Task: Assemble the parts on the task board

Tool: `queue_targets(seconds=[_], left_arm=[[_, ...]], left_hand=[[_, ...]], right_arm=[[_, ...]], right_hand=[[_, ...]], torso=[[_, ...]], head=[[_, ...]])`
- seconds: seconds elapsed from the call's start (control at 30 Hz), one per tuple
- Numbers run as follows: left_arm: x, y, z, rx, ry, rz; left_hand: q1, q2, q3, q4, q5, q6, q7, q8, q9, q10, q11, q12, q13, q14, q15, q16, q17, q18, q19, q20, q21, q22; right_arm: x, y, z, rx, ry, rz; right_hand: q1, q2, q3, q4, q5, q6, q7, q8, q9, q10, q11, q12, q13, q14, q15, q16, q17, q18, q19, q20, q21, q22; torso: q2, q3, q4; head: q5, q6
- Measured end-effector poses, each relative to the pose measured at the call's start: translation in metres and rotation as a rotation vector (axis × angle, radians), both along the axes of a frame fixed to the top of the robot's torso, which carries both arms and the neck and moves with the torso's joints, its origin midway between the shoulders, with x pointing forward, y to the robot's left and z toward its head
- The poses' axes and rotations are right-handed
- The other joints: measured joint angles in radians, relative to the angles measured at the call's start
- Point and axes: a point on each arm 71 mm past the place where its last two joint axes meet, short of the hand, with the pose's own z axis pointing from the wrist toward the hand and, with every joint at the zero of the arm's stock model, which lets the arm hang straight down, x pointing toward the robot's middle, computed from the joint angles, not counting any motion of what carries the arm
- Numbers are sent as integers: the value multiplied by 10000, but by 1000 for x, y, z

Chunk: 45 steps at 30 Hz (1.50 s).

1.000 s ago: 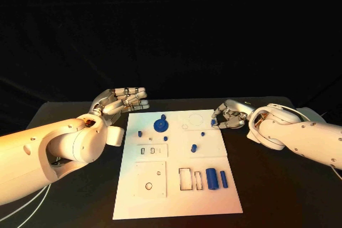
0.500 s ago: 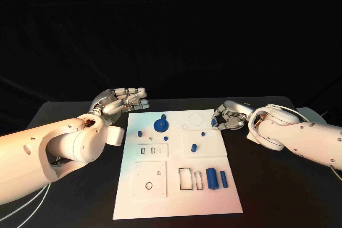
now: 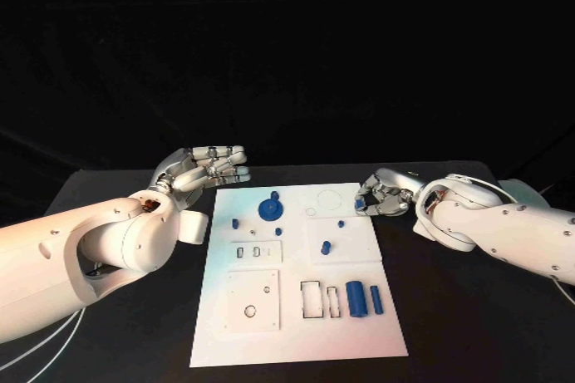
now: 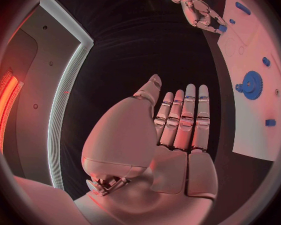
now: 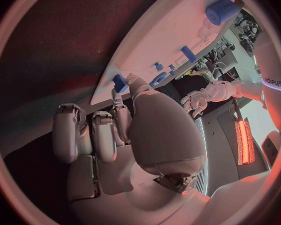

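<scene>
The task board [image 3: 300, 316] lies lengthwise in the middle of the black table [image 3: 479, 316], its near end closest to me. Near that end two blue cylinders [image 3: 364, 298] lie side by side beside rectangular slots. Farther up stand small blue pegs [image 3: 325, 248], and beyond them the blue gear [image 3: 272, 208]. My left hand [image 3: 201, 172] hovers just off the board's far left corner, fingers straight and together, holding nothing. My right hand [image 3: 384, 195] sits at the far right edge, fingers curled in, a small blue part [image 3: 360, 204] at the fingertips; I cannot tell whether I grip it.
</scene>
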Motion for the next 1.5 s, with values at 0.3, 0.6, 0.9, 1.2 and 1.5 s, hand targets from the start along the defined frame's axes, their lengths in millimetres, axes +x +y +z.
queue_targets(seconds=[0.3, 0.6, 0.9, 1.2, 1.5], left_arm=[[0, 0, 0, 3, 8, 4], [0, 0, 0, 8, 26, 0], [0, 1, 0, 12, 40, -2], [1, 1, -1, 23, 49, 21], [4, 2, -2, 45, 59, 75]], left_hand=[[41, 41, -28, -28, 0, 0, 0, 0, 0, 0, 0, 0, 0, 0, 0, -55, 9, -1, 0, 0, 0, -10], [41, 41, -28, -28, 0, 0, 0, 0, 0, 0, 0, 0, 0, 0, 0, -55, 8, -1, 0, 0, 0, -9], [41, 40, -27, -28, 0, 0, 0, 0, 0, 0, 0, 0, 0, 0, 0, -55, 7, 0, 0, 0, 0, -9], [40, 40, -27, -27, 0, 0, 0, 0, 0, 0, 0, 0, 0, 0, 0, -55, 6, 0, 0, 0, 0, -9], [41, 40, -27, -27, 0, 0, 0, 0, 0, 0, 0, 0, 0, 0, 0, -55, 5, 0, 0, 0, 0, -8]], right_arm=[[1, 1, 0, -56, -23, -37], [1, 3, 0, -166, -138, -80], [-7, 9, 6, 73, -660, 45], [-25, 37, 27, 723, -1491, 661], [-44, 97, 40, 965, -1704, 1550]], right_hand=[[43, 147, 105, -38, 0, 189, -118, 154, 30, 116, -117, 92, 0, 2, -75, 38, 0, 0, 106, -33, 111, 8], [168, 271, 260, -166, -1, 236, -166, 192, 31, 160, -160, 92, 0, 2, -146, 38, -1, -1, 178, -105, 149, 7], [161, 398, 525, -116, 606, 237, -170, 173, 8, 196, -196, 132, 0, 2, -145, 83, -1, 0, 302, -156, 421, 6], [67, 488, 653, -97, 796, 280, -214, 229, 6, 231, -232, 131, 8, -27, -189, 124, -1, 0, 301, -156, 561, 5], [-65, 511, 723, -27, 727, 284, -219, 226, 11, 231, -232, 131, 7, 2, -217, 123, -2, 0, 301, -156, 613, 3]], torso=[[0, 1, -1], [0, 6, -2], [-8, 6, -3], [-24, -5, -1], [-43, -23, 3]], head=[[-2, -21], [-13, -48], [-23, -59], [-3, -54], [288, -138]])
